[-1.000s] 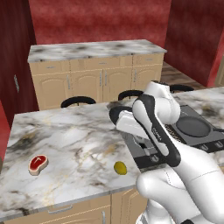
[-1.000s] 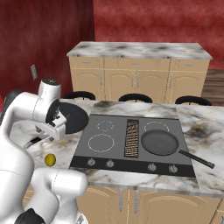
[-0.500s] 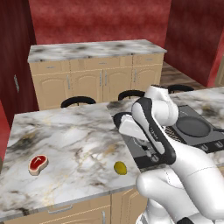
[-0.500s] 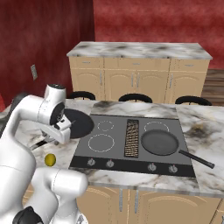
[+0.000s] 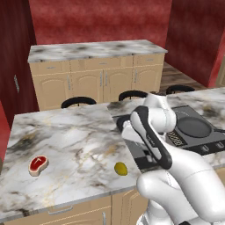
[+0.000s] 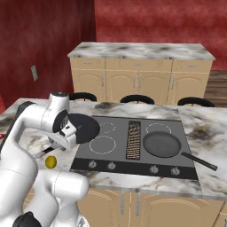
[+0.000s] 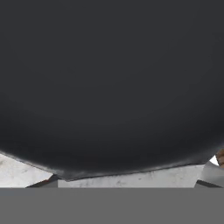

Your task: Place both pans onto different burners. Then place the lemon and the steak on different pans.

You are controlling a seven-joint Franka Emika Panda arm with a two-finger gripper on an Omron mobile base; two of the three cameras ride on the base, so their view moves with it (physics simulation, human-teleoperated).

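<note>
Red walls stand behind a marble counter (image 5: 79,132) with a dark cooktop (image 6: 133,153) set into it.

One black pan (image 6: 84,127) is up in the air by the robot's hand, over the left edge of the cooktop. In the hand view this pan (image 7: 109,87) is very close and dark. The gripper (image 6: 66,133) seems to be carrying it, but I cannot tell if the fingers are closed on it, because the pan and the wrist hide them.

The other pan (image 6: 162,144) already sits on the right side of the cooktop, over a burner there. Its thin handle points to the right.

A pan like this is stiff and likely a bit heavy on the round side. Held at the rim or handle, it may tip, so it should go down slowly and flat.

Two white burner rings are free just beside the held pan: a big one (image 6: 103,144) in front and a small one (image 6: 106,127) behind. The big one looks like a good fit. The ribbed grille (image 6: 133,141) lies between these rings and the other pan, so there is room.

The lemon (image 5: 121,168) lies near the front edge of the counter, close to the robot. It is round and may roll. The steak (image 5: 38,164) lies flat, well apart to the left, with lots of bare counter around it.
</note>
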